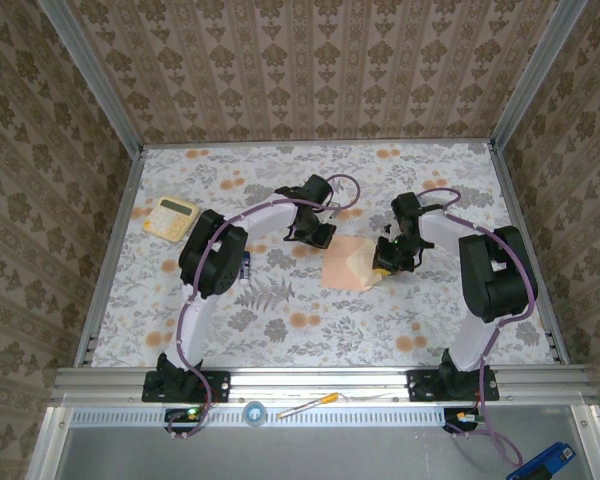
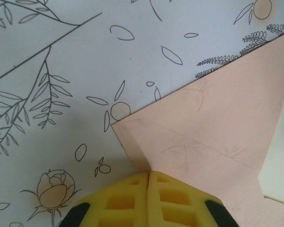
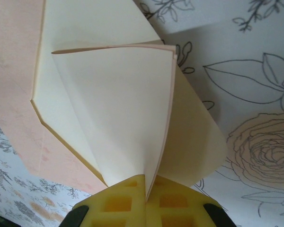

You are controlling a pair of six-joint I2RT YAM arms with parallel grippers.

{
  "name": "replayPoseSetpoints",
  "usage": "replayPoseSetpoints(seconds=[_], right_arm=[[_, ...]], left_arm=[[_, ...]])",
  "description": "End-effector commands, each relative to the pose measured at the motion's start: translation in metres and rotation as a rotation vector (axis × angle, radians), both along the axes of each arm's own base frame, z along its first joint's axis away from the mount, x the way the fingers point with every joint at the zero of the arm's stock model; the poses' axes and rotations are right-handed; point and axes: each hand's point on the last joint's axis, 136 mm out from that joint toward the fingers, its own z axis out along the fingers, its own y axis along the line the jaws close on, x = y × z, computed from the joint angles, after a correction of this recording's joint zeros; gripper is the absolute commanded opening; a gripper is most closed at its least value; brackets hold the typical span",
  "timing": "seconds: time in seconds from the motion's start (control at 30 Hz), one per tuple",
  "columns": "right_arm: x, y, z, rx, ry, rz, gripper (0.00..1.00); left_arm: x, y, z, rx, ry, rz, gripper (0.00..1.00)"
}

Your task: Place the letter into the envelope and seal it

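Note:
The salmon-pink envelope (image 1: 342,265) lies mid-table between my two grippers. My left gripper (image 1: 315,235) is at its far-left edge. In the left wrist view that gripper (image 2: 148,176) is shut, pinching the edge of the envelope (image 2: 213,113) beside a corner with diagonal seams. My right gripper (image 1: 388,258) is at the envelope's right side. In the right wrist view it (image 3: 146,182) is shut on the letter (image 3: 118,109), a pale cream sheet with a pink edge that stands tilted. The letter's far edge hangs over the envelope's (image 3: 14,71) cream mouth. The tan flap (image 3: 199,142) curls behind it.
A cream calculator (image 1: 171,217) lies at the table's left, behind the left arm. Metal frame posts and patterned walls close in the table on three sides. A pen-like stick (image 1: 305,405) rests on the front rail between the arm bases.

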Motion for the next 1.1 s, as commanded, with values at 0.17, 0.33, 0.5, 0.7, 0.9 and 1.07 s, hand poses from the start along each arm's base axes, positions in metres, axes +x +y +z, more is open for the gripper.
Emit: replayPoseSetpoints(seconds=[0.17,0.33,0.5,0.7,0.9,1.07], right_arm=[[-0.001,-0.011,0.002,-0.061,0.057,-0.076,0.0],[0.004,-0.007,0.003,-0.064,0.073,-0.086,0.0],[0.006,-0.005,-0.005,-0.07,0.109,-0.097,0.0],[0.008,0.003,-0.009,-0.033,0.12,-0.114,0.0],[0.014,0.016,-0.005,0.026,0.109,-0.126,0.0],[0.019,0.023,0.002,0.058,0.091,-0.135,0.0]], left_arm=[[-0.033,0.033,-0.047,0.179,0.12,0.007,0.0],[-0.033,0.033,-0.048,0.175,0.12,0.011,0.0],[-0.034,0.032,-0.048,0.17,0.122,0.011,0.0],[-0.036,0.031,-0.05,0.165,0.126,0.013,0.0],[-0.037,0.03,-0.053,0.159,0.13,0.013,0.0],[-0.038,0.03,-0.054,0.158,0.132,0.012,0.0]])
